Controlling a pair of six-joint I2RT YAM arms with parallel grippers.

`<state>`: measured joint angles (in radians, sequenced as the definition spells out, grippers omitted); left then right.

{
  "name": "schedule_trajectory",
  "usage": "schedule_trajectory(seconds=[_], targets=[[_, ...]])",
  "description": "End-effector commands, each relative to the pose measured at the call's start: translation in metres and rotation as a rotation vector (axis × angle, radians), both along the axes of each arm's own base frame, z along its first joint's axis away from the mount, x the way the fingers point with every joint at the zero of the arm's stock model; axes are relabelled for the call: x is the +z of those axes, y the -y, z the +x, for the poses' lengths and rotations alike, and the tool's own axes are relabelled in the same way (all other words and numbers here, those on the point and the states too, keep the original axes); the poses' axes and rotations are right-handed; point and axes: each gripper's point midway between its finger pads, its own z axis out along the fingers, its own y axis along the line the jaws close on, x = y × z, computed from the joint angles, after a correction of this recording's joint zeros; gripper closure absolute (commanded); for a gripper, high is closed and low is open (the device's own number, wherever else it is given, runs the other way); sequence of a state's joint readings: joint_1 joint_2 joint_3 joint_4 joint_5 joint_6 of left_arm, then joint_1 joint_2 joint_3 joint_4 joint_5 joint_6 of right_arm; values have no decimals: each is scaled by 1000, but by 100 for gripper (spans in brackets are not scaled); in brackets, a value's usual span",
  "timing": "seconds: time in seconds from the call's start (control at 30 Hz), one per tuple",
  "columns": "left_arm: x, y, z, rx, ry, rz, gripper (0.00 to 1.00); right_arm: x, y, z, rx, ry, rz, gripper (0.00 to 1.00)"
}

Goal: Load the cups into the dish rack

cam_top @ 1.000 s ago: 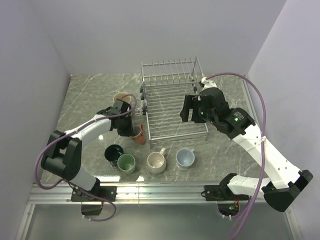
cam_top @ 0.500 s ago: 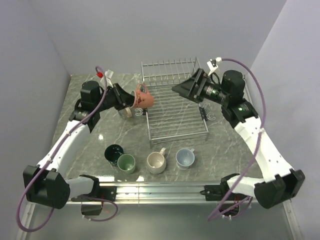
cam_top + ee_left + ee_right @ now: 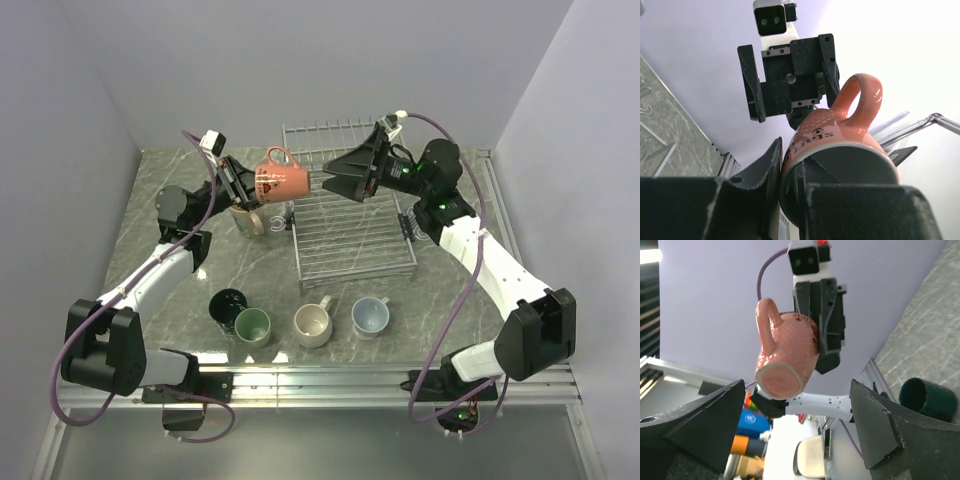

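Note:
My left gripper (image 3: 246, 184) is shut on the rim of the small reddish-brown cup (image 3: 284, 182), one finger inside and one outside. It holds the cup on its side in the air, over the left edge of the dish rack (image 3: 352, 222). In the left wrist view the cup (image 3: 840, 145) fills the jaws of the left gripper (image 3: 788, 161). My right gripper (image 3: 331, 183) is open and faces the cup's base from the right, a little apart. In the right wrist view the cup (image 3: 787, 357) hangs just beyond the right gripper (image 3: 797, 390). The silver wire rack holds no cups.
The tall cream cup (image 3: 246, 221) stands below the left gripper, partly hidden. In a row near the front stand the dark teal cup (image 3: 228, 304), the light green cup (image 3: 253, 326), the beige cup (image 3: 313, 324) and the pale blue-white cup (image 3: 370, 315). Walls close in left, back and right.
My left gripper has lifted the reddish-brown cup off the table, up and toward the rack. The right arm has swung up and left to face it, and its jaws have opened a little wider.

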<state>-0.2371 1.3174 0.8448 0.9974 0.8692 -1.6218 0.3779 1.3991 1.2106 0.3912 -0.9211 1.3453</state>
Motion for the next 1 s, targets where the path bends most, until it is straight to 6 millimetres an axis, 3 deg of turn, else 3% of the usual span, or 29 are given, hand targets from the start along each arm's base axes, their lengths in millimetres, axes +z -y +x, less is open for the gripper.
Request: schedule_trajectory(seconds=[0.0,0.3,0.77,0.9,0.97], targets=[[27,-2,-17,-19,116,-52,100,32,-4,-24,66,112,42,8],[22,7,-4,11,91,-17,100,40,-33,-40,144,147,28,8],[6,10,17,115,-3,40,100,24,-51,-28,156,97,-11,19],[2,11,20,127,-23,51,100,18,-53,-22,135,87,-39,27],[0,12,19,131,-26,63,100,15,-54,-21,136,79,-44,46]])
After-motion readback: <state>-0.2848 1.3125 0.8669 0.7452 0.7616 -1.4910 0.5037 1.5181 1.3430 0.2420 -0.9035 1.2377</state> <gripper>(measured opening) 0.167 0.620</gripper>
